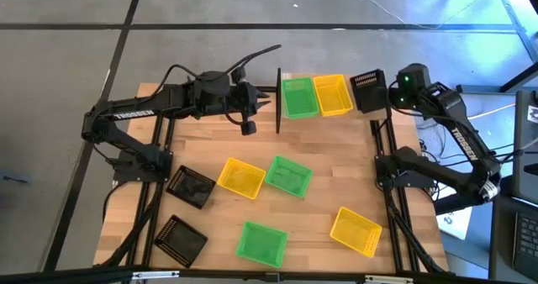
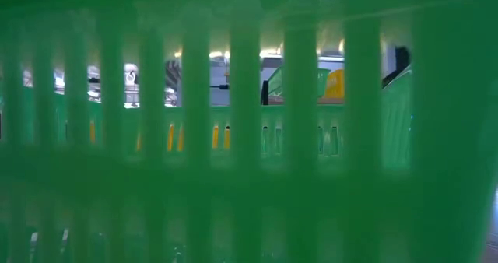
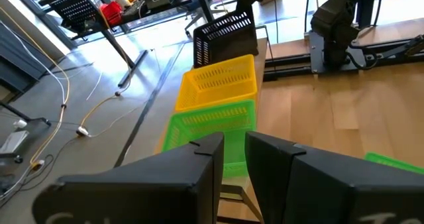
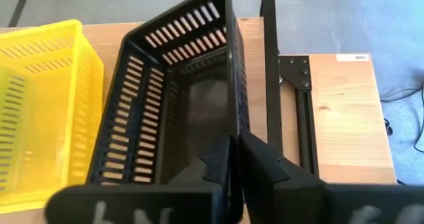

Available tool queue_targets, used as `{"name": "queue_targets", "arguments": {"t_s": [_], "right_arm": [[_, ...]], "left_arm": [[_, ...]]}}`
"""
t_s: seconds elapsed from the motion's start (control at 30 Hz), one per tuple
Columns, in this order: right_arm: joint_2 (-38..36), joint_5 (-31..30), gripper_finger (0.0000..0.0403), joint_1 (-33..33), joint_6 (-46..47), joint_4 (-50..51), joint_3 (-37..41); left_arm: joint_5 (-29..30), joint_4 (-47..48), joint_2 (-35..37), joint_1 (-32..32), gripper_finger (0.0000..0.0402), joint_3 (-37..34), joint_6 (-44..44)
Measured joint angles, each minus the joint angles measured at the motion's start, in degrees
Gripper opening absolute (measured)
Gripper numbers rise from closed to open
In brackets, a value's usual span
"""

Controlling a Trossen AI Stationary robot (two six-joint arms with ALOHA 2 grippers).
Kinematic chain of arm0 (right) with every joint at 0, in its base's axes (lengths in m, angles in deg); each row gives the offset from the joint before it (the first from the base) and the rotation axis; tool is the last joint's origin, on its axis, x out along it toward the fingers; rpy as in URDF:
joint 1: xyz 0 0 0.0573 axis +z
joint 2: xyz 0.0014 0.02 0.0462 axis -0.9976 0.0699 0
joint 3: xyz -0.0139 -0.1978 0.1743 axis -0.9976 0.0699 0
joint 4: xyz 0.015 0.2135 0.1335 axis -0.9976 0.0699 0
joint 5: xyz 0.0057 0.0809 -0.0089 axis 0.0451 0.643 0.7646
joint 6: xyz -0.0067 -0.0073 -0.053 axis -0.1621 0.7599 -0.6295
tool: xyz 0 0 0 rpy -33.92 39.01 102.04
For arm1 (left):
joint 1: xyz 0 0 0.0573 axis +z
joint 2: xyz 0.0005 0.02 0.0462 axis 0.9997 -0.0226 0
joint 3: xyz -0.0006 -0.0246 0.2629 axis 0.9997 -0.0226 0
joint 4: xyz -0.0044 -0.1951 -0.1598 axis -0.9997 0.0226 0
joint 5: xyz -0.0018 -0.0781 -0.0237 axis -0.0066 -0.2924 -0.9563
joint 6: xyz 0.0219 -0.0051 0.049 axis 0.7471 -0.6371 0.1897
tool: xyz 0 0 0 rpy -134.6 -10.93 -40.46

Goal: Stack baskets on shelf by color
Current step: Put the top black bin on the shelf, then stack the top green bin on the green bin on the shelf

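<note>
Wooden tabletop (image 1: 319, 191) holds six loose baskets; on the shelf (image 1: 290, 80) sit green basket (image 1: 297, 97), yellow basket (image 1: 333, 95); right gripper (image 4: 236, 159) pinches the tilted black basket (image 4: 175, 111) wall beside them; settle it level before letting go; left gripper (image 3: 233, 159), nearly closed, empty, hovers nearby.

On the pale light-wood shelf board (image 1: 329, 118) a bright green perforated plastic basket (image 1: 297, 97), a yellow one (image 1: 333, 95) and a tilted black one (image 1: 368, 90) sit side by side. Below the shelf on the tabletop lie two more green (image 1: 289, 176), two yellow (image 1: 241, 178) and two black baskets (image 1: 191, 186), scattered apart.
</note>
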Motion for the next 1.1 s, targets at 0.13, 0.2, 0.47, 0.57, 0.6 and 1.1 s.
{"name": "queue_targets", "arguments": {"t_s": [0.13,0.2,0.47,0.57,0.6,1.1], "right_arm": [[0.87,0.19,0.0048,-0.27,-1.0,0.0,0.0],[1.21,0.47,0.0057,-0.27,-1.66,0.0,0.0],[1.3,-1.93,0.0084,-0.27,-2.6,-0.85,-1.7],[0.14,-1.89,0.0085,-0.27,-4.53,-0.94,-4.36],[-0.53,-1.53,0.0085,-0.24,-5.34,-0.92,-5.46],[-13.49,50.49,0.0086,4.45,-27.38,-1.2,-10.88]], "left_arm": [[0.02,-0.02,-0.02,0.0,0.0055,0.0,-0.01],[0.02,-0.02,-0.02,0.0,0.0055,0.0,0.0],[1.14,0.0,-0.02,-0.02,0.0055,0.0,-0.02],[3.33,0.53,-0.02,-0.02,0.0055,0.0,-0.38],[3.74,1.14,-0.02,-0.02,0.0055,0.0,-0.52],[4.03,17.51,-0.04,-2.33,0.0055,-0.04,-15.59]]}}
